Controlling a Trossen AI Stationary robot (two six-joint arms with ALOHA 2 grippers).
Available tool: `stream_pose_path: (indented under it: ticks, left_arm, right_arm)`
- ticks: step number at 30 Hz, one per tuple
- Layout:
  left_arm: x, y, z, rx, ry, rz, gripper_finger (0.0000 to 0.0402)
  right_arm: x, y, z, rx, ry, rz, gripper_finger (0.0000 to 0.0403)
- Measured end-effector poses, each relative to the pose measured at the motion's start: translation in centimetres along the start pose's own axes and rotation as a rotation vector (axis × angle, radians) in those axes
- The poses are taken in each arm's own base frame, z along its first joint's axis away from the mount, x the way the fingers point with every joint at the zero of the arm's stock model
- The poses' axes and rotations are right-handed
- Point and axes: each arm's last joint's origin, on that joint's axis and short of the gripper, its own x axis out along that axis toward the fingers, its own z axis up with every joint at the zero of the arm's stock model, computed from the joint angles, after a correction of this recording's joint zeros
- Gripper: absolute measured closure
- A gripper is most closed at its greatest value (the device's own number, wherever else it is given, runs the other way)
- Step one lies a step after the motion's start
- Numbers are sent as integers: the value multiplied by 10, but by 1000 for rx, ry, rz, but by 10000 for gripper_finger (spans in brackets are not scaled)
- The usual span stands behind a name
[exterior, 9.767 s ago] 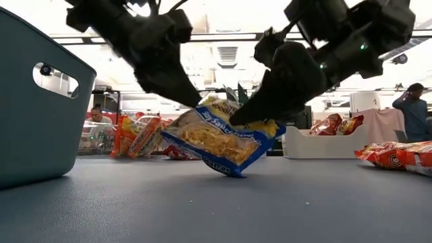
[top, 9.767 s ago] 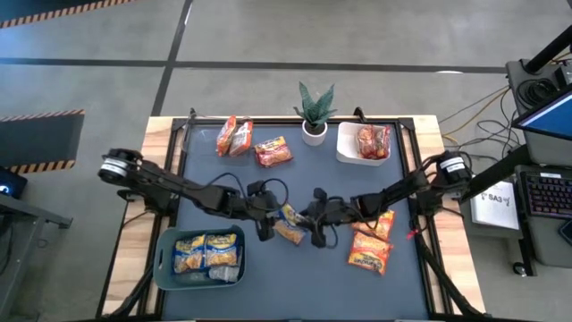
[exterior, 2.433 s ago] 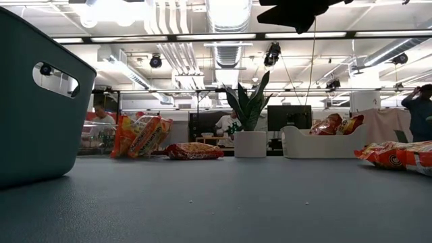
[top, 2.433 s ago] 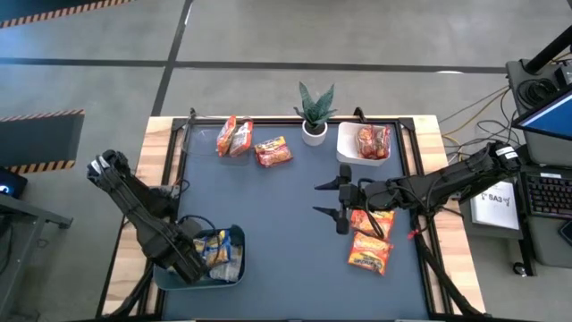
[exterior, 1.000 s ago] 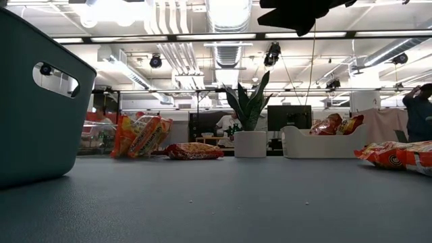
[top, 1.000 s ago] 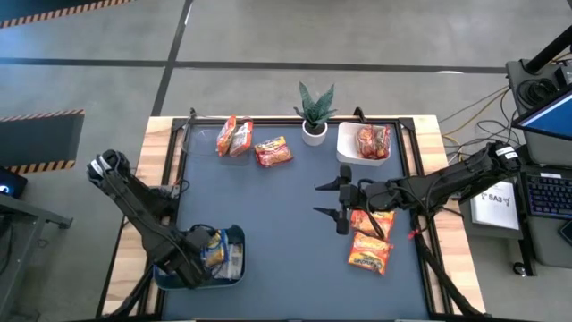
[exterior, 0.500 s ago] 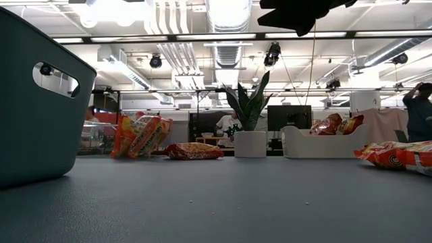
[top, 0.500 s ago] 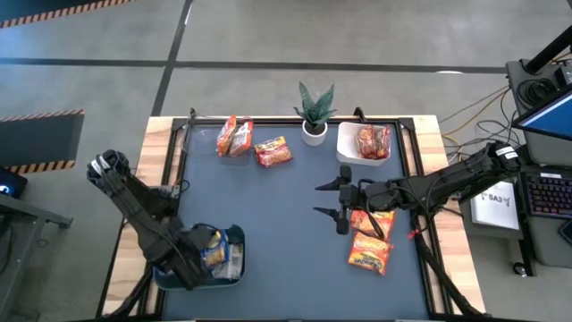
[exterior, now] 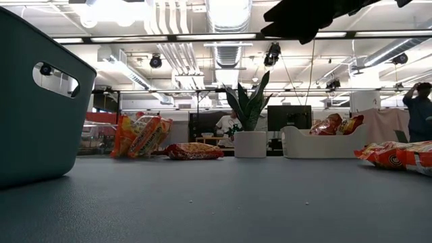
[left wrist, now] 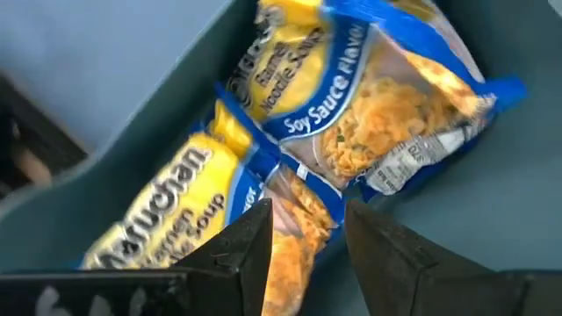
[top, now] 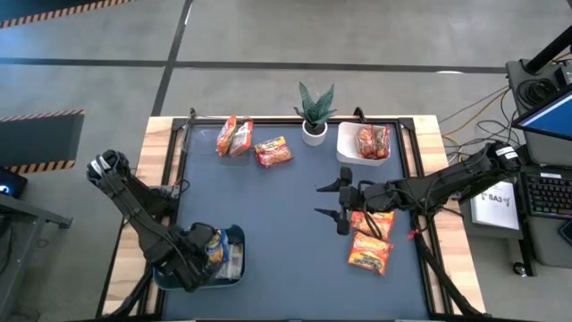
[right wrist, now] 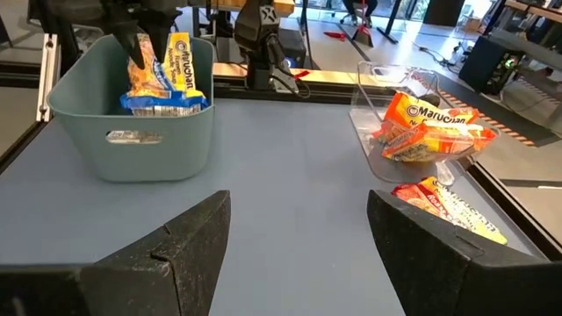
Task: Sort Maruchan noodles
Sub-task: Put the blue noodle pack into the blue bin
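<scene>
The left end effector (left wrist: 303, 241) is down inside the grey-blue plastic bin (top: 229, 277) at about 7 o'clock on the dark bench (top: 286, 224). Its two fingers are slightly apart, and a yellow-and-blue crinkly noodle packet (left wrist: 290, 197) stands between them; if they press it or only frame it, I cannot tell. Other yellow-and-blue packets (left wrist: 378, 96) lie in the bin, so I judge this bin collects that flavour.

The right end effector (top: 338, 204) waits over the middle of the bench, toward 3 o'clock, fingers wide apart and empty. Just beside it, two orange-red flat packets (top: 370, 241) lie on the bench at about 4 o'clock, probably next to sort. Two red packets sit in the white square tray (top: 343, 148) at 1 o'clock, which seems the place for the red kind. Three more orange and red packets (top: 250, 143) lie at 11 o'clock, near the small potted green plant (top: 315, 112) at 12 o'clock
</scene>
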Motion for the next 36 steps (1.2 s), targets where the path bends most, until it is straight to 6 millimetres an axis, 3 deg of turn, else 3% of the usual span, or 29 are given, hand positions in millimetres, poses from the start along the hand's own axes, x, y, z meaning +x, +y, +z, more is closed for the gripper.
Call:
stream_pose_path:
  ticks: [5, 13, 16, 27, 36]
  left_arm:
    - [11, -9, -1, -176, 166, 58, 276]
    - [26, -38, -6, -193, 211, 136, 276]
    - [30, -39, -6, -196, 191, 237, 276]
    - [49, -41, -8, -181, 176, 323, 278]
    - [54, -40, -8, -179, 160, 343, 321]
  right_arm:
    - [0, 0, -2, -22, 6, 0, 147]
    - [0, 0, -10, -38, 18, 1, 147]
    - [0, 0, -13, -39, 19, 1, 147]
    - [0, 0, -12, -53, 0, 1, 147]
    - [0, 0, -12, -60, 1, 1, 147]
